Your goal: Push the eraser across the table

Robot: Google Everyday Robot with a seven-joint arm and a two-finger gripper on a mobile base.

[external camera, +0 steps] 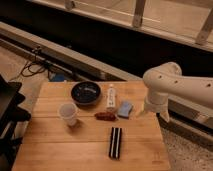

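The eraser (pixel 115 142), a long black block with a pale stripe, lies lengthwise on the wooden table (pixel 60 150) near its front edge, right of centre. My gripper (pixel 151 110) hangs from the white arm (pixel 175 85) at the table's right edge. It is level with the light-blue pad, behind and to the right of the eraser, and well apart from it.
A dark bowl (pixel 85 93), a white cup (pixel 68 113), a white bottle (pixel 111 97), a light-blue pad (pixel 125 108) and a reddish-brown lump (pixel 105 116) sit behind the eraser. A black object (pixel 7 115) stands left of the table. Cables (pixel 35 65) lie on the floor behind.
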